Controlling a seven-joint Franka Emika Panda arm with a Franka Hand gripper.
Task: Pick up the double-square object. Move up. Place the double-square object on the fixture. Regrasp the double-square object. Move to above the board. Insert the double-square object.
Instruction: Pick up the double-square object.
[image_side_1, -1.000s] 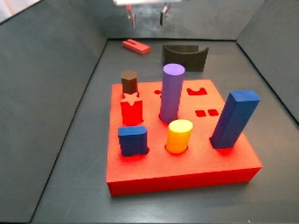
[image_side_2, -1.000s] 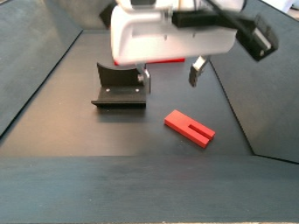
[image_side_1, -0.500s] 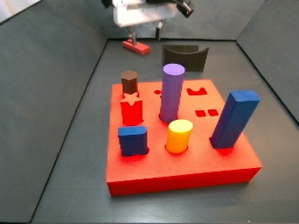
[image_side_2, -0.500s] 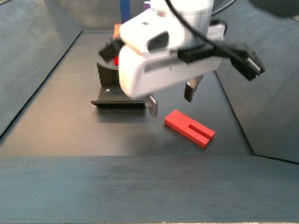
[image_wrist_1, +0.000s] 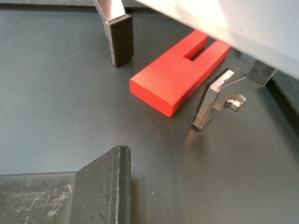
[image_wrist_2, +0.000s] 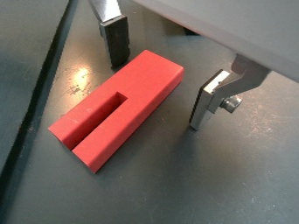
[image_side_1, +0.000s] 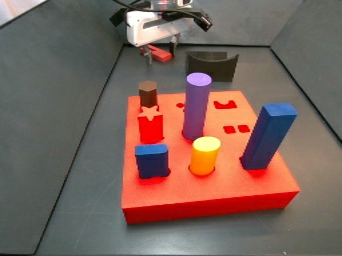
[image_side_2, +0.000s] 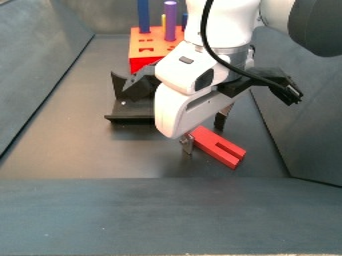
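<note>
On my feed, the white moulded-plastic arm (image_side_2: 221, 25) shows rounded, glossy segments. A thin black cable (image_side_2: 227, 75) loops down its side to a black bracket (image_side_2: 283, 88) projecting from the wrist. The boxy white two-finger gripper (image_side_2: 190, 142) sits at the arm's end. In both wrist views the fingers (image_wrist_1: 214, 99) are flat silver metal plates, one faced with a dark rectangular pad (image_wrist_2: 115, 42). A small silver screw (image_wrist_1: 237, 103) fastens a finger plate. The white housing underside (image_wrist_2: 222, 31) edges the frame.
</note>
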